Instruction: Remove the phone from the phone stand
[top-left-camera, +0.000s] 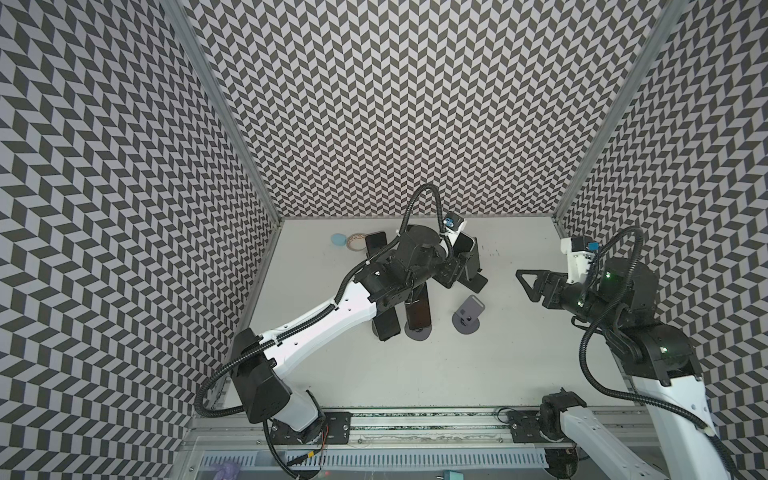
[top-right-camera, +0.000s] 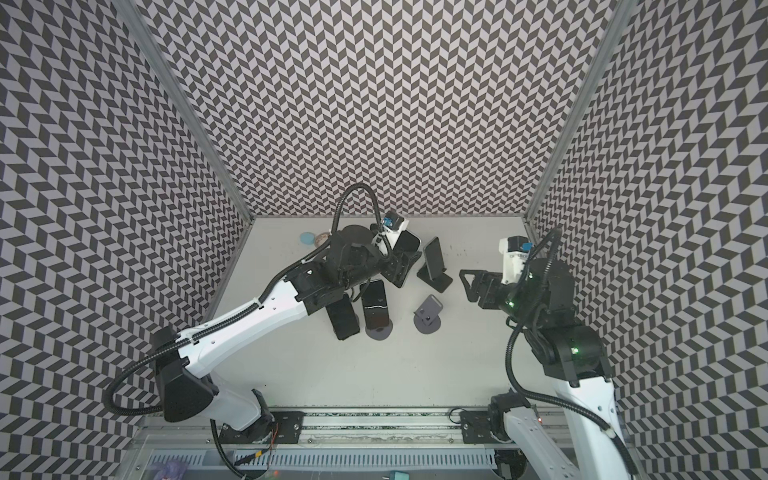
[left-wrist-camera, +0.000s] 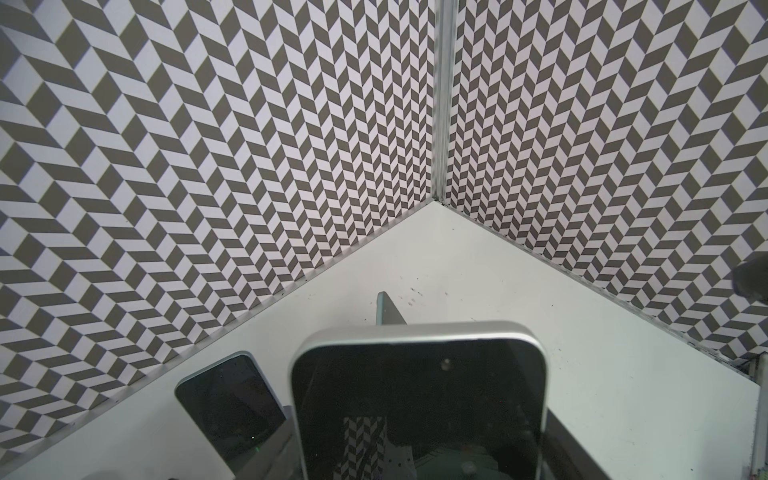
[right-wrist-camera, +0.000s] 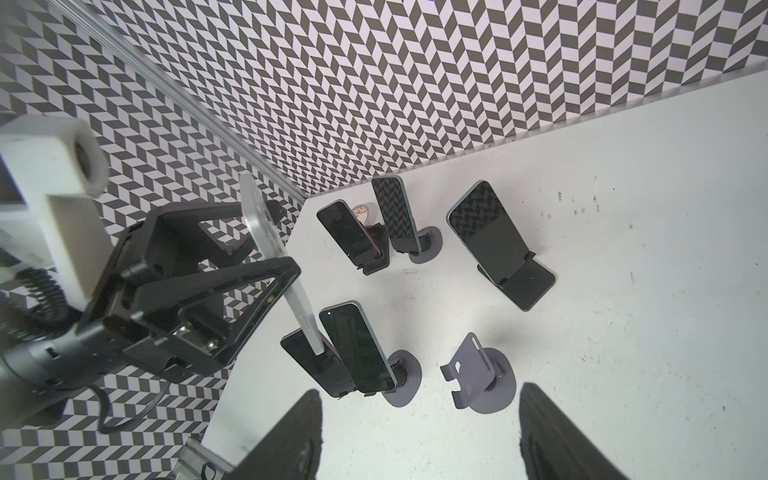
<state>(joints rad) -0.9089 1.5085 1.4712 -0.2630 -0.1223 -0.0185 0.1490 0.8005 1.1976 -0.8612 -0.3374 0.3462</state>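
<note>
A dark-screened phone with a pale frame hangs in the air above the table, and my left gripper is shut on it. In both top views the phone sits at the tip of the left arm near the back wall. A grey round-based phone stand stands empty mid-table. My right gripper hovers open to the right of that stand, with nothing between its fingers. The left fingers show partly on each side of the phone in the left wrist view.
Several other phones rest on stands: one on a black stand, two at the front, two at the back. A blue disc and a tape roll lie by the back wall.
</note>
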